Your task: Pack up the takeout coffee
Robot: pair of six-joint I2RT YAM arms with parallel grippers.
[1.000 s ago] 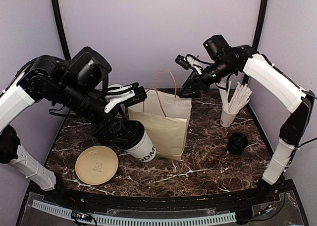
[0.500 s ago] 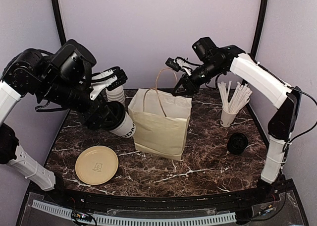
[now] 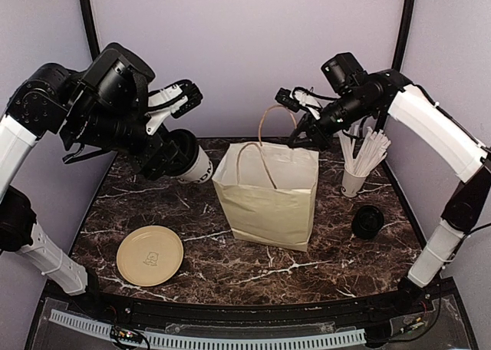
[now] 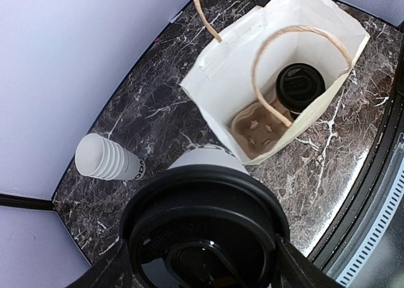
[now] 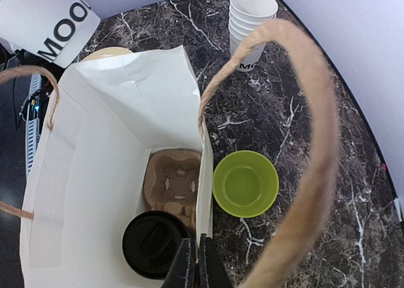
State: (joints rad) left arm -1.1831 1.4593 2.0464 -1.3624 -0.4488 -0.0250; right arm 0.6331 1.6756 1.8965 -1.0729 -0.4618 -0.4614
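Observation:
My left gripper (image 3: 170, 155) is shut on the takeout coffee (image 3: 192, 166), a white paper cup with dark lettering and a black lid (image 4: 202, 228). It hangs tilted in the air, left of the paper bag (image 3: 268, 200) and above the table. The gripper's fingers (image 4: 108, 272) flank the lid in the left wrist view. My right gripper (image 5: 194, 253) is shut on the bag's far rim (image 5: 203, 174) and holds the bag open. Inside the bag sit a brown cup carrier (image 5: 173, 180) and another black-lidded cup (image 5: 154, 244). The held cup (image 5: 50, 23) also shows in the right wrist view.
A stack of lidless white cups (image 4: 107, 158) stands at the back left. A green bowl (image 5: 246, 182) sits behind the bag. A tan plate (image 3: 150, 255) lies front left. A cup of straws (image 3: 357, 170) and a black round object (image 3: 368, 222) are on the right.
My right gripper has shut on the bag's rim and drawn the bag a little to the right. My left arm has lifted the cup up and back, away from the bag's front.

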